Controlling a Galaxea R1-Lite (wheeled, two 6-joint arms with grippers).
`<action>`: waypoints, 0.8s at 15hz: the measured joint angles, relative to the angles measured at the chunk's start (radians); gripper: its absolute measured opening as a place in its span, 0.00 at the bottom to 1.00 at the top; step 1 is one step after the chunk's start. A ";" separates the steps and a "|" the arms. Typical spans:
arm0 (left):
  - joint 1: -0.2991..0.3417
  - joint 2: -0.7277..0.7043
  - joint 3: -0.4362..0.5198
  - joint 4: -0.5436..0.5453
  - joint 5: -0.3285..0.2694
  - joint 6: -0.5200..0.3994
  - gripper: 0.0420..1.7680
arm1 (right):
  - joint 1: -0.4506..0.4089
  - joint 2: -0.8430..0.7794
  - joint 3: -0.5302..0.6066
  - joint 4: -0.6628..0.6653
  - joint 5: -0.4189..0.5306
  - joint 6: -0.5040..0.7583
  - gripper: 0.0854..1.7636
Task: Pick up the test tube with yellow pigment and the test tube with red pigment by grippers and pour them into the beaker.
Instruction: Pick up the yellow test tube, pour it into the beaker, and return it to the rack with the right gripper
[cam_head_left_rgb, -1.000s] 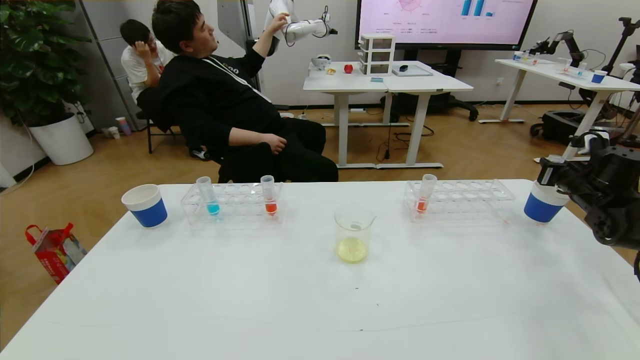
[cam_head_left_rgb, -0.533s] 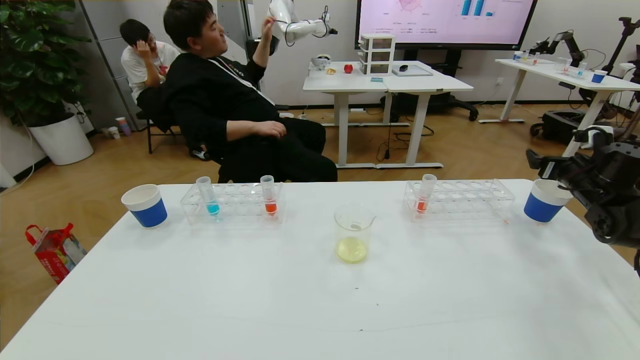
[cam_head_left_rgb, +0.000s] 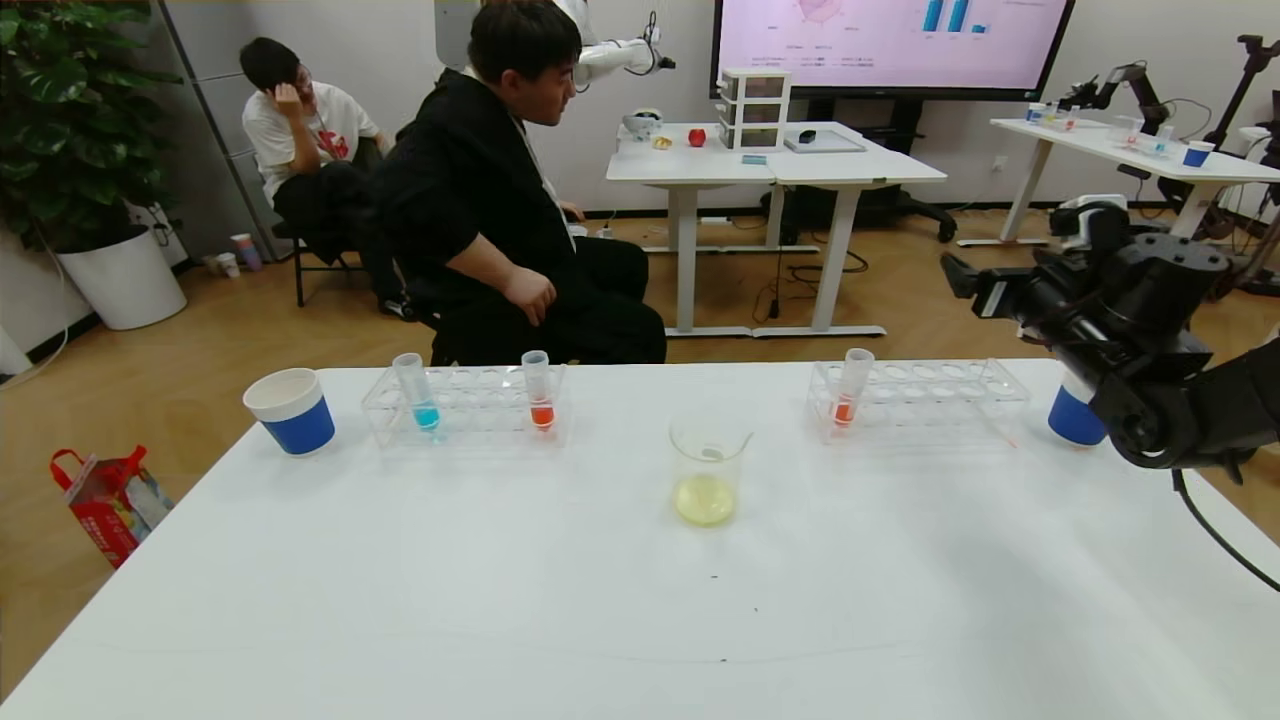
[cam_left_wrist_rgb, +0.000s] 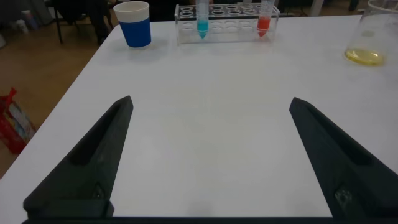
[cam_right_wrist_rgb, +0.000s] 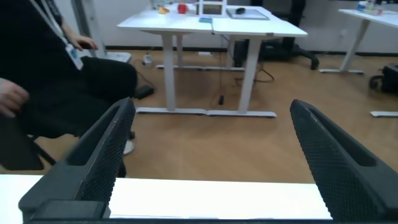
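Observation:
The beaker (cam_head_left_rgb: 708, 470) stands mid-table with pale yellow liquid in its bottom; it also shows in the left wrist view (cam_left_wrist_rgb: 372, 37). One test tube with red pigment (cam_head_left_rgb: 852, 386) stands at the left end of the right rack (cam_head_left_rgb: 940, 400). Another red tube (cam_head_left_rgb: 538, 391) stands in the left rack (cam_head_left_rgb: 470, 410), also in the left wrist view (cam_left_wrist_rgb: 265, 17). The test tube with yellow pigment is out of view. My right gripper (cam_head_left_rgb: 966, 284) is open and empty, high above the right rack's right end. My left gripper (cam_left_wrist_rgb: 211, 106) is open and empty over the table's near left.
A cyan-blue tube (cam_head_left_rgb: 416, 393) stands in the left rack. Blue-and-white paper cups stand at the far left (cam_head_left_rgb: 290, 411) and far right (cam_head_left_rgb: 1075, 416), the right one partly behind my right wrist. People sit beyond the table's far edge.
My right gripper has risen from the right paper cup and swung left, now above the right rack's end. The seated man behind the table has leaned forward.

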 joint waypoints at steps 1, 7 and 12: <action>0.000 0.000 0.000 0.000 0.000 0.000 0.99 | 0.024 -0.033 0.023 -0.001 0.000 0.000 0.98; 0.000 0.000 0.000 0.000 0.000 0.000 0.99 | 0.082 -0.360 0.180 -0.013 0.000 -0.004 0.98; 0.000 0.000 0.000 0.000 0.000 0.000 0.99 | 0.089 -0.792 0.364 0.037 0.004 -0.027 0.98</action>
